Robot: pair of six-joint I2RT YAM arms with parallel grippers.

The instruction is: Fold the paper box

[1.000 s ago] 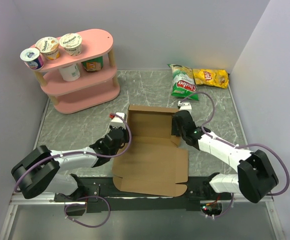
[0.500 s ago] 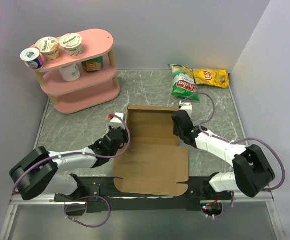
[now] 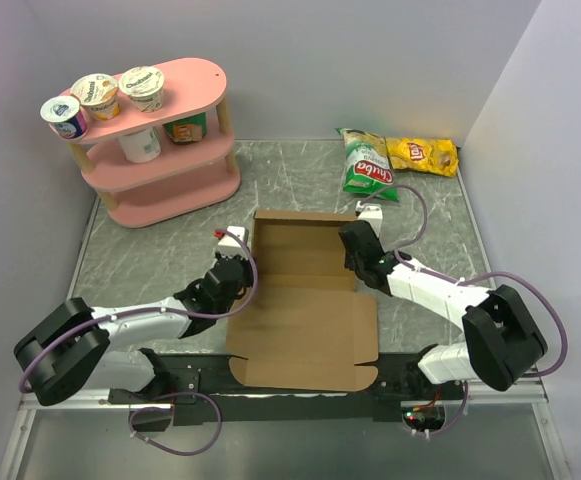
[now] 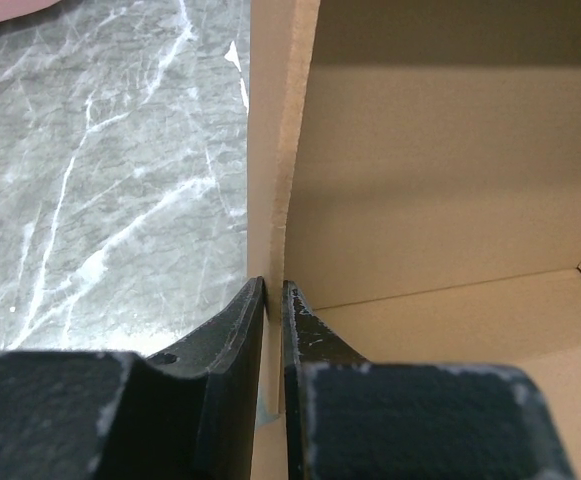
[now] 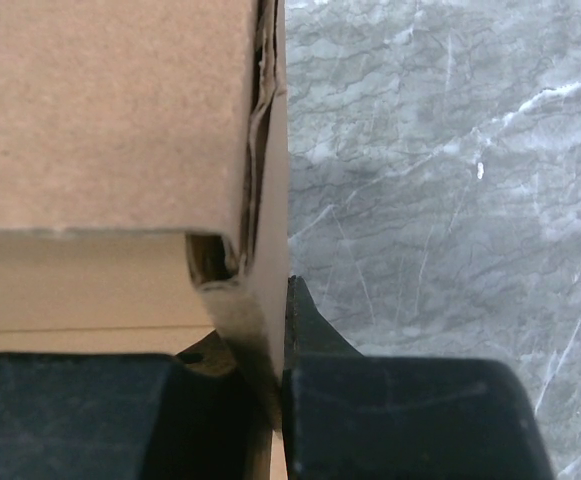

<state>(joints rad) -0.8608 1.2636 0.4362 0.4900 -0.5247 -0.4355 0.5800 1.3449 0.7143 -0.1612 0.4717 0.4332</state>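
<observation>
Partly formed: the plain brown cardboard box [image 3: 300,325] has its far side walls raised; the near lid panel lies flat, unclosed. Clamped: left gripper [image 4: 273,297] on its left wall, right gripper [image 5: 270,312] on its right.

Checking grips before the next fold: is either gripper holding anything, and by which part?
Both hold the paper box: the left gripper pinches its upright left side wall, the right gripper its upright right side wall.

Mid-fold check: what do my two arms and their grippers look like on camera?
Both match: white links between bulky black joints on the left arm and right arm, a thin purple cable looping along each. The left gripper and right gripper have matte black, tapered fingers with faint pale scuffs.
</observation>
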